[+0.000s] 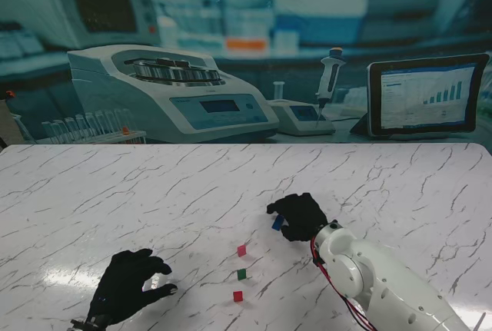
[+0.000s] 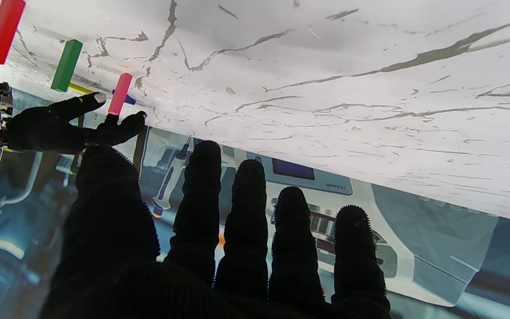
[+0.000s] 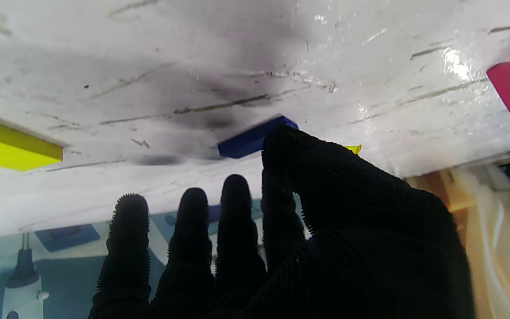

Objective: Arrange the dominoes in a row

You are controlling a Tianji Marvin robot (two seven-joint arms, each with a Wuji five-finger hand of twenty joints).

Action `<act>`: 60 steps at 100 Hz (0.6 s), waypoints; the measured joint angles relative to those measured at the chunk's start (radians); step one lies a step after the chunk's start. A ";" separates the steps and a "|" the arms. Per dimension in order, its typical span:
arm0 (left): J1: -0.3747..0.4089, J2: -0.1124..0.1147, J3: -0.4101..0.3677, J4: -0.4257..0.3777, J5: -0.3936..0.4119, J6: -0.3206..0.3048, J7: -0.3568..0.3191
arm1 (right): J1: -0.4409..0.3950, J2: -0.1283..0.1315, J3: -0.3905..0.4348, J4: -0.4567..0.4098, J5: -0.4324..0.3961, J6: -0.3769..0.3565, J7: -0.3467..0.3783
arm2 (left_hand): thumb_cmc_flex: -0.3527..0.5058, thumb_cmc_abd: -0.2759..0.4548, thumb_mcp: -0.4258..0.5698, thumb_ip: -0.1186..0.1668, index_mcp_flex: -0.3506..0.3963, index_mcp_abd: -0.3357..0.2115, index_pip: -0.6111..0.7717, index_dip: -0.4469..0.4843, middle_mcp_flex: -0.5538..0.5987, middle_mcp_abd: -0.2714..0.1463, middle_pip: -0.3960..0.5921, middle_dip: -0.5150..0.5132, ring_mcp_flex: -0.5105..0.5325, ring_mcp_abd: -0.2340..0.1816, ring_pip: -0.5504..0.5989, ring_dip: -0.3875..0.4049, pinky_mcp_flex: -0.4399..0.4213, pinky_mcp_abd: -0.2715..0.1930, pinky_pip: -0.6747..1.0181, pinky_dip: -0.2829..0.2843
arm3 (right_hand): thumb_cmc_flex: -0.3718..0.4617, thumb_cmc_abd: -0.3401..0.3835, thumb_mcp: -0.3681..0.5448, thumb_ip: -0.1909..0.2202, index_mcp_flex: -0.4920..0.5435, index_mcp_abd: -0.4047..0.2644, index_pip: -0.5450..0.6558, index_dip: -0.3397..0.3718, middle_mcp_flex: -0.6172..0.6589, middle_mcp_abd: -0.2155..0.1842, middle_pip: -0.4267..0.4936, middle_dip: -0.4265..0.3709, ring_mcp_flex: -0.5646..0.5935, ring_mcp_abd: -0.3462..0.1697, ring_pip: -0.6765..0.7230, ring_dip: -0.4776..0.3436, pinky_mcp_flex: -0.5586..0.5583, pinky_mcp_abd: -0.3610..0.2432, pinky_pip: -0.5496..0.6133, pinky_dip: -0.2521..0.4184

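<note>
Marble-veined table (image 1: 115,193): gloved right hand (image 1: 298,216) reaches around blue domino (image 1: 277,223).

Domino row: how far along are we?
Done: three small upright dominoes stand in a line, the red domino nearest me, then the green domino and the pink domino. In hand: nothing yet, the right hand reaches around the blue domino near the row's far end. Left: standing it, then the yellow domino.

Glossy white marble-patterned table (image 1: 154,193), smooth solid-coloured dominoes (image 1: 241,250), matt black knitted glove on robot hand (image 1: 300,216)
</note>
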 measured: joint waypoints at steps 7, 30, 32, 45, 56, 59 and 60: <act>-0.001 0.000 0.001 0.000 0.000 0.000 0.000 | 0.006 -0.002 -0.011 0.013 0.005 -0.003 -0.007 | 0.000 0.000 0.000 0.000 0.000 0.000 0.006 0.000 0.000 0.000 0.000 0.000 0.000 0.000 0.000 0.000 0.000 0.000 0.000 0.000 | 0.013 0.000 0.001 0.000 0.013 -0.012 0.012 0.000 0.001 -0.004 0.015 0.000 0.013 -0.003 0.000 0.000 0.003 0.000 0.009 0.002; -0.001 0.000 0.001 0.000 -0.001 0.002 0.000 | 0.023 -0.009 -0.029 0.045 0.010 -0.007 -0.026 | 0.000 0.000 0.000 0.000 0.000 0.000 0.010 0.000 0.000 -0.008 0.000 0.000 0.000 0.000 0.000 0.000 0.001 0.000 0.000 0.000 | 0.036 -0.001 0.011 0.000 0.054 -0.049 0.083 -0.006 0.042 -0.032 0.036 -0.006 0.040 -0.017 0.026 0.000 0.018 0.000 0.034 0.007; -0.001 0.000 0.001 0.000 -0.001 0.002 0.000 | 0.024 -0.009 -0.030 0.046 0.009 -0.007 -0.027 | 0.000 0.000 0.000 0.000 0.000 0.000 0.010 0.000 0.000 -0.009 0.000 0.000 0.000 0.000 0.000 0.000 0.002 0.000 0.000 0.000 | 0.036 -0.001 0.011 0.000 0.054 -0.054 0.088 -0.003 0.049 -0.035 0.038 -0.009 0.051 -0.020 0.035 0.000 0.020 0.000 0.035 0.007; -0.004 0.000 0.002 0.002 -0.002 0.002 0.002 | 0.038 -0.010 -0.040 0.063 -0.001 -0.007 -0.050 | 0.000 0.000 0.000 0.000 0.000 0.000 0.012 0.000 0.000 -0.009 0.001 0.000 0.000 -0.001 0.006 0.000 0.008 0.000 0.000 0.000 | 0.037 -0.001 0.011 0.000 0.103 -0.087 0.150 0.013 0.098 -0.047 0.065 0.002 0.082 -0.025 0.039 0.000 0.032 0.000 0.059 0.007; -0.006 0.000 0.003 0.004 -0.003 0.002 0.005 | 0.050 -0.018 -0.052 0.098 0.006 -0.007 -0.104 | 0.000 0.000 0.000 0.000 0.000 0.000 0.013 0.000 0.000 -0.009 0.001 0.000 0.000 -0.001 0.006 0.000 0.009 0.000 0.000 0.000 | 0.038 -0.036 0.015 -0.046 0.114 -0.105 0.260 0.023 0.122 -0.050 0.099 0.021 0.091 -0.027 0.046 0.000 0.041 0.000 0.082 0.007; -0.006 0.000 0.003 0.005 -0.003 0.002 0.005 | 0.052 -0.021 -0.053 0.106 0.009 -0.008 -0.113 | 0.000 0.000 0.000 0.000 0.000 0.000 0.015 0.000 0.000 -0.009 0.001 0.000 0.000 -0.001 0.006 0.000 0.009 0.000 0.000 0.000 | 0.038 -0.047 0.022 -0.054 0.114 -0.110 0.286 0.021 0.123 -0.053 0.104 0.022 0.100 -0.027 0.057 0.000 0.042 0.000 0.084 0.001; -0.006 0.000 0.003 0.005 -0.003 0.002 0.005 | 0.052 -0.021 -0.053 0.108 0.010 -0.008 -0.115 | 0.000 0.000 0.000 0.000 0.000 0.000 0.015 0.000 0.000 -0.009 0.001 0.000 0.000 -0.001 0.006 0.000 0.009 0.000 0.000 0.000 | 0.038 -0.050 0.022 -0.054 0.114 -0.110 0.297 0.018 0.125 -0.053 0.105 0.022 0.100 -0.027 0.061 0.000 0.043 0.000 0.085 0.000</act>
